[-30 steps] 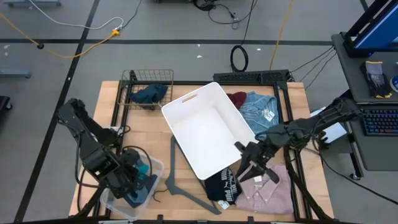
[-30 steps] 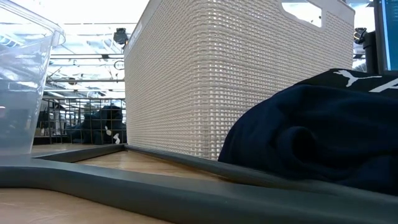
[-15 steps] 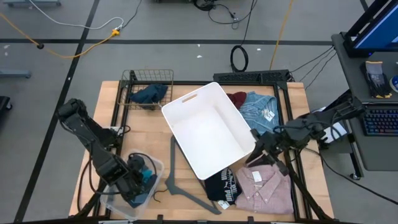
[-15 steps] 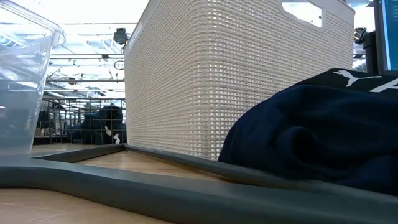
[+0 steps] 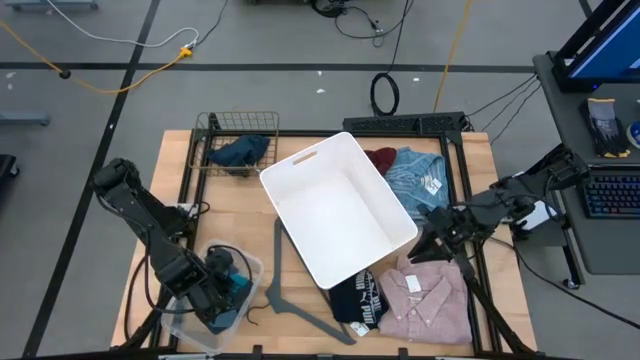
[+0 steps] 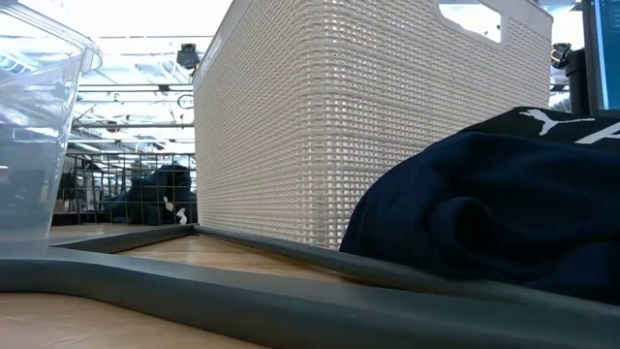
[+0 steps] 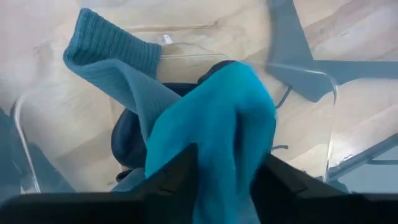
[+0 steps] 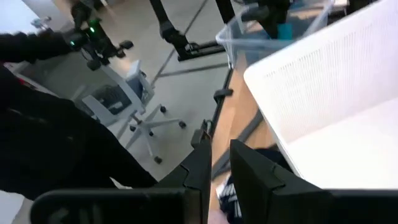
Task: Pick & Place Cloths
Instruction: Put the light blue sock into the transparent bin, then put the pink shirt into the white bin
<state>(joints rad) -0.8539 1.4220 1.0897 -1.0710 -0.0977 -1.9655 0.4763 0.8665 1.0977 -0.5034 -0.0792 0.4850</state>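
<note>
My left gripper (image 5: pixel 222 290) points down into a clear plastic bin (image 5: pixel 255 266) at the near left. Its fingers stand apart with a teal cloth (image 7: pixel 211 118) bunched between them. Under the teal cloth lies a navy cloth (image 7: pixel 126 134). My right gripper (image 5: pixel 420 248) hangs above the table's right side, over the pink shirt's far edge and beside the white basket (image 5: pixel 300 160). Only a narrow gap shows between its fingers (image 8: pixel 221 165), and nothing is in it. The pink shirt (image 5: pixel 425 300) lies flat at the near right, with the black cloth with white print (image 5: pixel 358 298) beside it. My left gripper comes from above, pointing down, and the teal cloth's bunched middle (image 7: pixel 227 158) fills the space between its parted fingers (image 7: pixel 177 177). The cloth rests in the bin on the navy cloth, and one ribbed end (image 7: pixel 106 43) lies inside the bin.
A grey hanger (image 5: pixel 285 290) lies between the bin and the black cloth. A wire basket (image 5: pixel 212 125) at the far left holds a navy cloth (image 5: pixel 240 152). A maroon cloth (image 5: pixel 380 158) and a light-blue shirt (image 5: pixel 415 178) lie behind the white basket.
My left gripper has sunk into the clear bin with the teal cloth. My right gripper has drawn back toward the table's right edge and tipped up toward level, off the pink shirt, which now lies uncovered.
</note>
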